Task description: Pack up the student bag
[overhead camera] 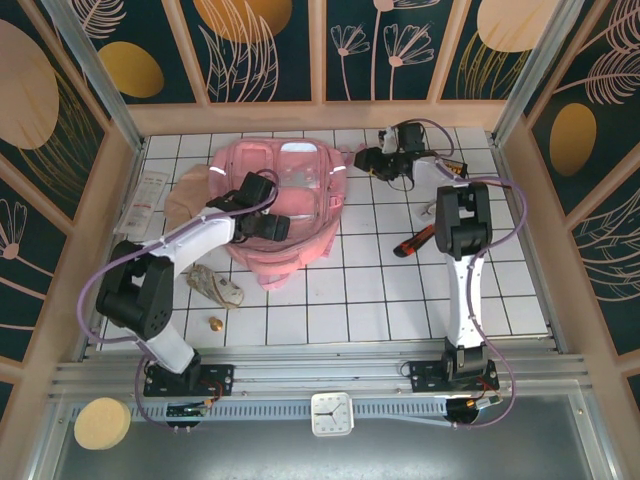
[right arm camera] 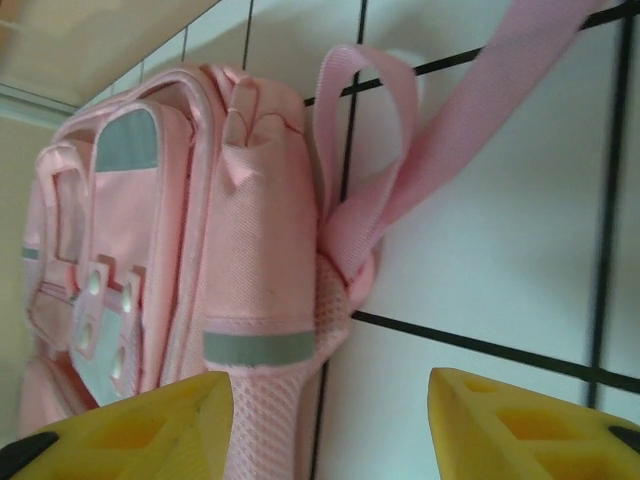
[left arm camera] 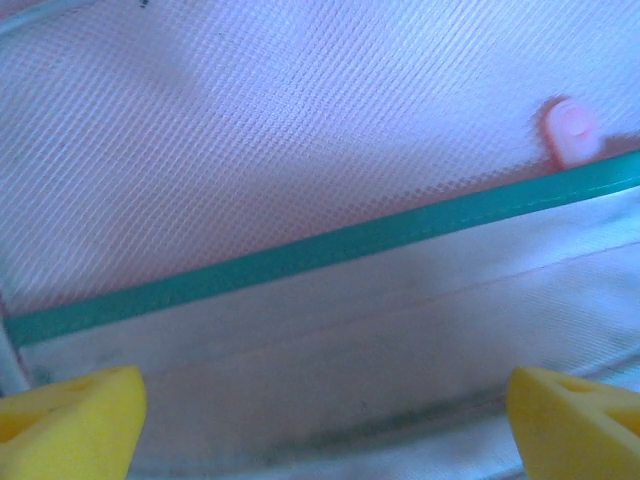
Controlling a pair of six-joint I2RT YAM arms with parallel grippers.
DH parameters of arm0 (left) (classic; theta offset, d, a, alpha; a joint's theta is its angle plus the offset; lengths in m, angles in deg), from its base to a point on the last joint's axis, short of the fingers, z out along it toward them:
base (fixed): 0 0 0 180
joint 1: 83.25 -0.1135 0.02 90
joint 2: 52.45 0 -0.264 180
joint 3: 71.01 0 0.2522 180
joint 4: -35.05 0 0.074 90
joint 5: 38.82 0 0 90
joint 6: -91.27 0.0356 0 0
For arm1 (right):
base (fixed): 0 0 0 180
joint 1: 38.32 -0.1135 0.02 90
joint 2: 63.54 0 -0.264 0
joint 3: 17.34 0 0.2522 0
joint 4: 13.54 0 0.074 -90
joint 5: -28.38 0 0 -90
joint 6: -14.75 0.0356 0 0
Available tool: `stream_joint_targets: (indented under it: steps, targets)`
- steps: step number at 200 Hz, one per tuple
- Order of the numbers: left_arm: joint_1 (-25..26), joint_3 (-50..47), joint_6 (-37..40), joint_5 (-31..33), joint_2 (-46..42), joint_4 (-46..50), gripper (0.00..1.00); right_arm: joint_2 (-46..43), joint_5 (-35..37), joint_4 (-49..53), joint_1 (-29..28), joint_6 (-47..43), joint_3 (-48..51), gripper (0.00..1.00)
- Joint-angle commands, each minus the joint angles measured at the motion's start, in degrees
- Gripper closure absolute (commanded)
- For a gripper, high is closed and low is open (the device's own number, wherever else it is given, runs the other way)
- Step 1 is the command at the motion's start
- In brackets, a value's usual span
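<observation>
Since both sets of jaws stand apart, left gripper (left arm camera: pixel 325 395) over the student bag (overhead camera: pixel 300 170) near the table's (overhead camera: pixel 500 300) far edge, right gripper (right arm camera: pixel 330 400) beside its strap (right arm camera: pixel 470 130), closing may snag loose fabric and drag it.

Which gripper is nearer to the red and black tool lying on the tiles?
Right. The right gripper is beyond the tool, toward the back wall, by a corner of the backpack. The left gripper is farther off to the tool's left, over the backpack.
</observation>
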Motion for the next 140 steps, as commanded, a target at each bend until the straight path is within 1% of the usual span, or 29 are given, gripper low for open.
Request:
stream_joint_targets:
  steps: [1, 12, 27, 43, 63, 69, 75, 82, 90, 107, 113, 130, 140]
  targets:
    - [-2.68, 1.08, -12.5, -5.09, -5.04, 6.89, 0.06, 3.37, -5.39, 4.1, -2.01, 4.18, -5.42, 0.44]
    - [-5.63, -1.67, -18.51, -8.93, -8.05, 6.93, 0.07, 3.97, -6.56, 1.83, -2.44, 5.81, -5.42, 0.44]
    - [-9.39, -6.5, -23.98, -12.86, -12.54, 5.02, 0.07, 5.74, -7.56, 0.31, -2.94, 8.41, -6.26, 0.44]
    - [-12.83, -9.53, -27.23, -15.36, -15.62, 4.68, 0.08, 7.99, -7.41, 1.24, -3.76, 8.52, -8.5, 0.44]
    - [-14.49, -13.89, -29.96, -16.38, -18.36, 4.23, 0.08, 9.4, -7.09, 1.18, -4.98, 8.62, -9.87, 0.47]
    - [-14.89, -14.76, -30.63, -16.87, -18.62, 3.9, 0.08, 9.5, -6.55, 1.02, -5.14, 8.92, -9.86, 0.51]
    - [-15.19, -15.66, -31.08, -17.32, -18.83, 3.21, 0.08, 9.3, -5.98, 0.47, -5.25, 9.34, -9.32, 0.57]
    - [-15.52, -16.57, -31.34, -17.34, -18.86, 2.18, 0.08, 8.52, -4.84, -0.67, -5.16, 9.84, -7.9, 0.7]
    - [-16.03, -17.68, -31.57, -17.45, -18.5, 0.71, 0.08, 6.86, -3.13, -2.84, -5.02, 10.78, -5.1, 0.82]
    - [-17.05, -19.13, -31.62, -18.58, -16.34, -2.43, 0.09, 1.76, -0.67, -10.65, -4.29, 13.95, 3.98, 0.96]
    - [-17.23, -19.38, -31.7, -18.97, -15.41, -3.63, 0.1, -0.26, 0.36, -13.17, -3.87, 15.12, 7.51, 1.0]
    - [-17.34, -18.32, -31.56, -20.29, -12.03, -7.08, 0.11, -6.18, 2.06, -21.21, -2.9, 18.85, 17.41, 1.0]
    - [-17.34, -16.84, -31.17, -20.78, -9.43, -8.75, 0.12, -9.19, 2.73, -24.11, -2.72, 20.5, 23.01, 1.0]
